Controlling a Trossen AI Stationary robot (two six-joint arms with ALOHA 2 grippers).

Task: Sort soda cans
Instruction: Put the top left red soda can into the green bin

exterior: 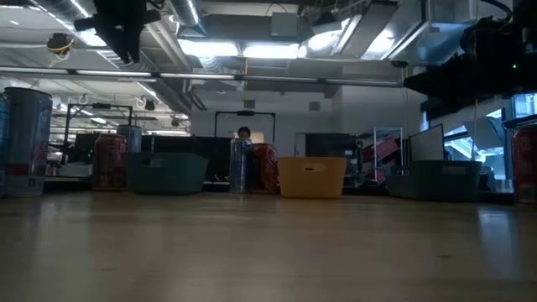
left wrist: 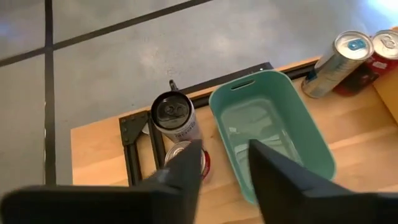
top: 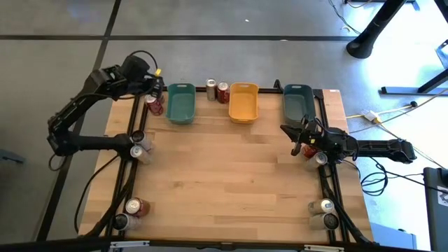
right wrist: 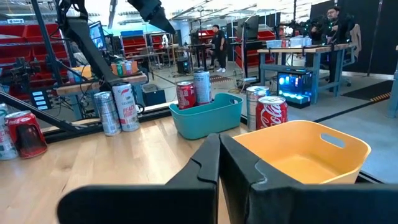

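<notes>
Soda cans stand upright in pairs around the table. A red can (left wrist: 186,154) and a dark silver can (left wrist: 174,116) stand at the far left corner beside the teal tray (left wrist: 268,134). A silver can (top: 211,89) and a red can (top: 222,92) stand between the teal tray and the yellow tray (top: 243,102). My left gripper (left wrist: 225,167) hangs open above the red can and the teal tray's near wall, touching nothing. My right gripper (right wrist: 219,158) is shut and empty, well above the table's right side (top: 292,131), pointing toward the yellow tray (right wrist: 298,149).
More cans stand at the left edge (top: 140,148), the near left corner (top: 131,208), the right edge by my right arm (top: 312,151) and the near right corner (top: 326,210). A grey-blue tray (top: 297,102) sits at the far right. The wooden table's middle (top: 231,175) is bare.
</notes>
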